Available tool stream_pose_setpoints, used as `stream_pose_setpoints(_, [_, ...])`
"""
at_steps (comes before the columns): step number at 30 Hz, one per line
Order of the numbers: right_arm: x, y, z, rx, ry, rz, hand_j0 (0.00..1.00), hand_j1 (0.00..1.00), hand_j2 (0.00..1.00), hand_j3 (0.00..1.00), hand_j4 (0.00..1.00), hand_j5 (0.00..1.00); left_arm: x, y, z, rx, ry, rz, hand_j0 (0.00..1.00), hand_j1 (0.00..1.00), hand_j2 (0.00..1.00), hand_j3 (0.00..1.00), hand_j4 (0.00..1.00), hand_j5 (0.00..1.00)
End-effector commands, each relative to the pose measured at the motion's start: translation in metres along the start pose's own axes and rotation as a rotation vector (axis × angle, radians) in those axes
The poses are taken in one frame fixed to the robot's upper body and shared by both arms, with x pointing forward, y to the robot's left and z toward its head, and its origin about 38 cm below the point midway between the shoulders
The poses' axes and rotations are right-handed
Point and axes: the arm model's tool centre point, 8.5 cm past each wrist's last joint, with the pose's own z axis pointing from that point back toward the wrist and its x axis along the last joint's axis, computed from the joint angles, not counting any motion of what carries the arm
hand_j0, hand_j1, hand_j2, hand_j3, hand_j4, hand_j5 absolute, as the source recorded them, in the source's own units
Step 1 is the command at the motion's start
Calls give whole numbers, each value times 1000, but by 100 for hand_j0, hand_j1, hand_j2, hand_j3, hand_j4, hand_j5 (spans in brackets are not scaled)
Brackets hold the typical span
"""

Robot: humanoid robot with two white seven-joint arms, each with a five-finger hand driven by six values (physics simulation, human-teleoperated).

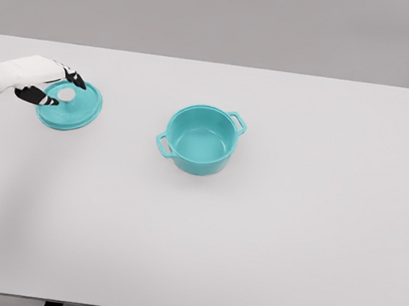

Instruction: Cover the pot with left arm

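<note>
Pot [200,140]: teal. Lid [74,109]: teal, white knob [66,95]. Left hand [39,78]: white, black fingertips. Worktop [269,237]: plain white.

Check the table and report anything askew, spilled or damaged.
Nothing stands out. The teal pot sits upright and uncovered, with nothing visible inside. Its lid is held tilted above the white table to the pot's left, knob up, with the left hand at the knob. No spills or damage visible.
</note>
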Motion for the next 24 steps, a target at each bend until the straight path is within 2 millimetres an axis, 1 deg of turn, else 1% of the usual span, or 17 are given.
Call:
stream_pose_setpoints(1, [0, 0, 0, 0, 0, 0, 100, 100, 100, 100, 100, 100, -1, -2, -1, -1, 3, 12, 72, 72, 72, 72, 72, 72])
stream_pose_setpoints(5, [0, 0, 0, 0, 0, 0, 100, 100, 100, 100, 100, 100, -2, -7, -3, -8, 4, 25, 72, 72, 72, 72, 72, 72])
stream_pose_setpoints(9, [0, 0, 0, 0, 0, 0, 100, 100, 100, 100, 100, 100, -1, -7, -4, -8, 3, 25, 72, 72, 72, 72, 72, 72])
stream_pose_setpoints(13, [0, 0, 0, 0, 0, 0, 100, 100, 100, 100, 100, 100, 1, -2, -6, 1, -2, 22, 72, 72, 72, 72, 72, 72])
stream_pose_setpoints(24, [0, 0, 0, 0, 0, 0, 100, 100, 100, 100, 100, 100, 1, -6, -13, -12, 4, 38, 72, 72, 72, 72, 72, 72])
